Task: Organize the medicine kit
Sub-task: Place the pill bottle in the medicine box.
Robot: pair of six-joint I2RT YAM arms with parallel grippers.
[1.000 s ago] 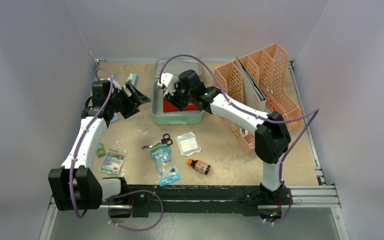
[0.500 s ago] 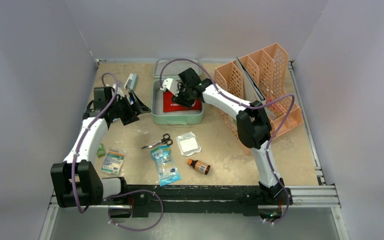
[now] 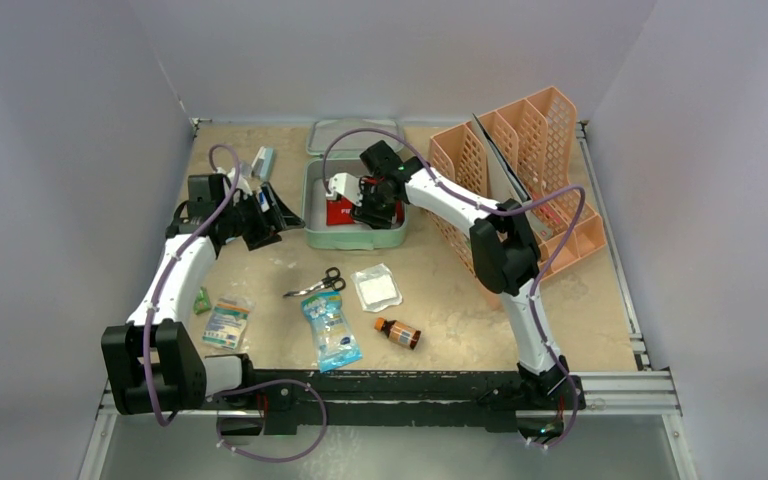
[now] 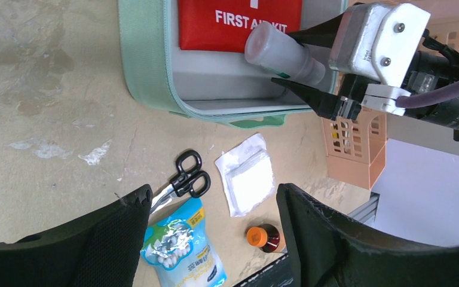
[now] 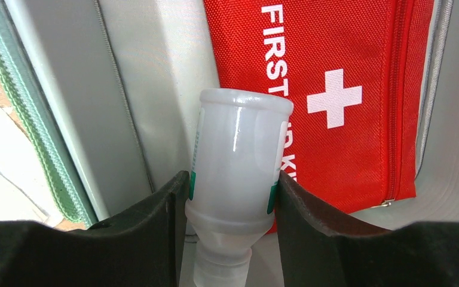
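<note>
The right claw [image 5: 230,182] is clamped on a white bottle [image 5: 239,149], hanging over the open kit [image 3: 355,240] at the table's [image 3: 460,290] far middle, by the red pouch [image 5: 334,89]. I'd lower it onto the bare floor beside the pouch before letting go. The left claw [image 4: 213,191] gapes empty nearby.

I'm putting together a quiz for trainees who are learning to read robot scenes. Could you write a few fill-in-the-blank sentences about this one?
1. The right gripper is shut on a translucent white ___.
2. The medicine kit holds a ___ first-aid pouch.
3. The left gripper stands ___, with nothing in it.
4. The scissors on the table have ___ handles.
Missing words: bottle; red; open; black.
</note>
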